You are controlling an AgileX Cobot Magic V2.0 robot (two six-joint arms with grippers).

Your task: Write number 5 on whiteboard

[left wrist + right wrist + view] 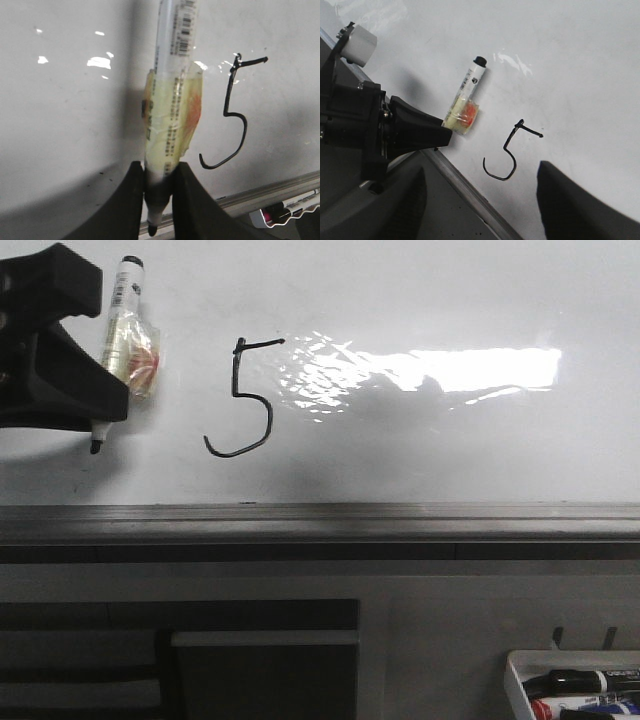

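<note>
front view shows the left gripper (100,415) at the far left of the whiteboard (420,310), its black fingers clamped around a marker (122,310) wrapped in yellowish tape. the marker's dark tip points down, below the fingers, and its capped end stands above them. the number 5 (243,398) is drawn in thin black line just to the right of that gripper, with top bar, stem and hooked lower curve all complete; the marker tip is apart from the strokes. a bright light reflection (430,370) lies further right of the digit. a grey ledge (400,520) runs under the board, and a small white tray (570,685) of markers sits low at the right, well apart from the left gripper. in the right wrist view, two dark finger shapes of the right gripper (485,210) stand wide apart with nothing between them, the digit visible on the board beyond them.
</note>
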